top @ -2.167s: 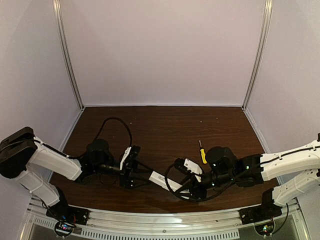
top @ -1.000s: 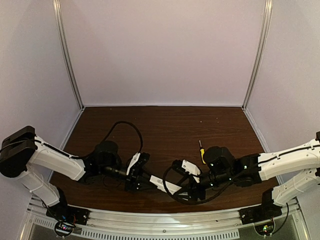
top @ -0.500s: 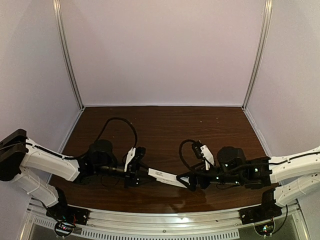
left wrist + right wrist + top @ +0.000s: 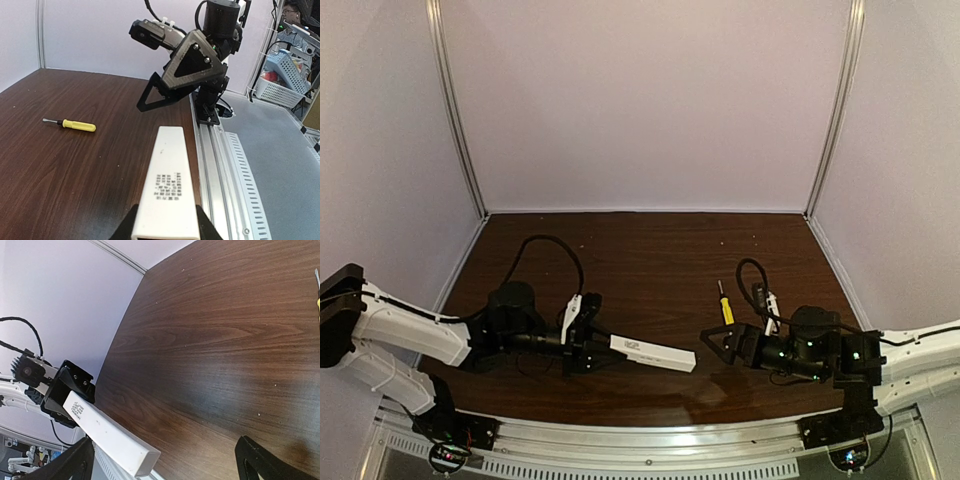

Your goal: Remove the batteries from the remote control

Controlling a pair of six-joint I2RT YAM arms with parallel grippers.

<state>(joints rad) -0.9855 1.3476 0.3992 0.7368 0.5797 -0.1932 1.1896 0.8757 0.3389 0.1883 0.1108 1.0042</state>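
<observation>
The left claw (image 4: 592,345) is clamped on one end of the remote (image 4: 653,352). The remote stretches rightward along the near edge of the surface (image 4: 650,260), its small dark label facing up. The right claw (image 4: 712,345) has its jaws wide apart and empty; it sits just off the remote's free end, not touching it. A yellow-handled screwdriver (image 4: 726,307) lies on the surface just behind the right claw, towards the right edge.

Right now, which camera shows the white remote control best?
The left wrist view: the remote control fills the foreground, its printed label showing. The top external view shows its whole length, small, one end in the left pincer. The right wrist view shows it slanted in a corner.
</observation>
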